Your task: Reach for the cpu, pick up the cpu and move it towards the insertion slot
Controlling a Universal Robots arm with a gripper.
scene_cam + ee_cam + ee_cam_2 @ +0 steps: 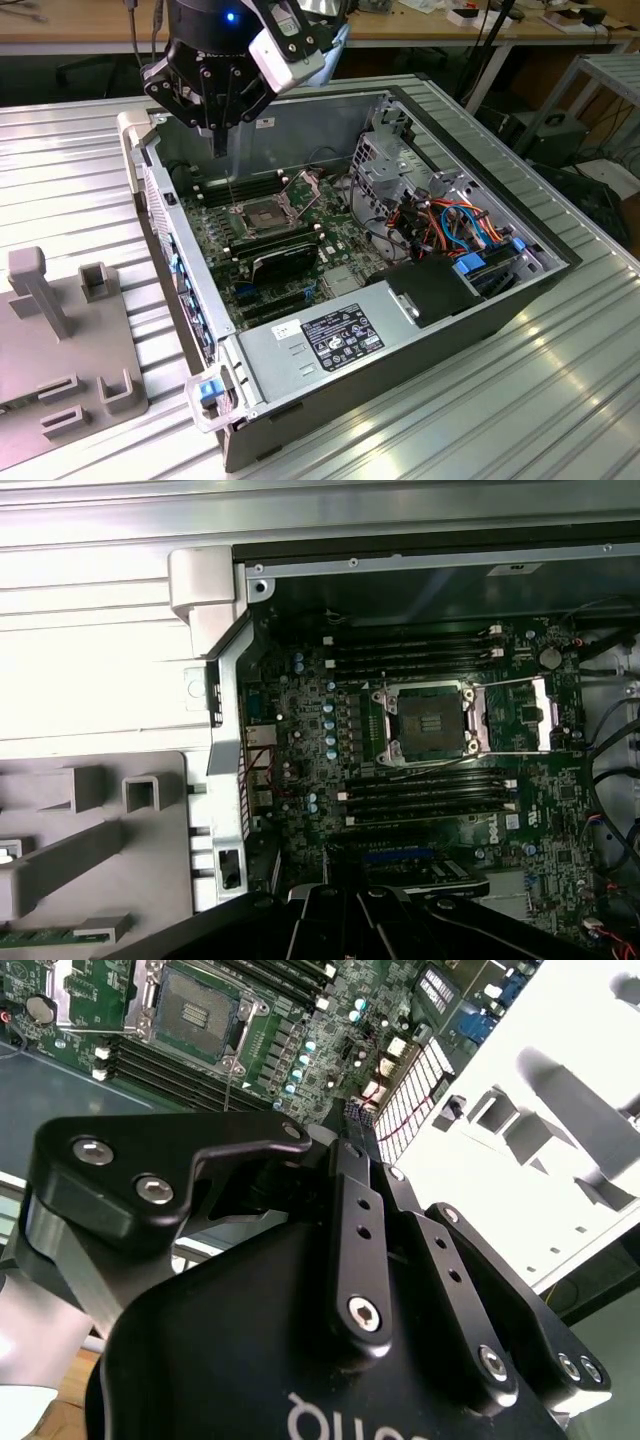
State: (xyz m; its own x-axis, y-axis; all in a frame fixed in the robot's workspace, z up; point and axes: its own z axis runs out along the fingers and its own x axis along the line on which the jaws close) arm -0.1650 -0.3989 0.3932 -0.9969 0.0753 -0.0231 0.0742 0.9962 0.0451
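The insertion slot [432,723] lies between memory slots [420,790] in the case [420,580].

— Where does the exterior view run out?
— The arm [215,30] is cut off at the top edge, and the grey block plate [30,350] at that view's left edge. The gripper [218,145] covers part of the back wall of the case [300,110].
— And the wrist views?
— In the second wrist view the gripper's black body hides part of the case wall. In the first wrist view it overlaps the black card [440,872], and the picture's edge clips the case.
— Is it holding anything?
— No.
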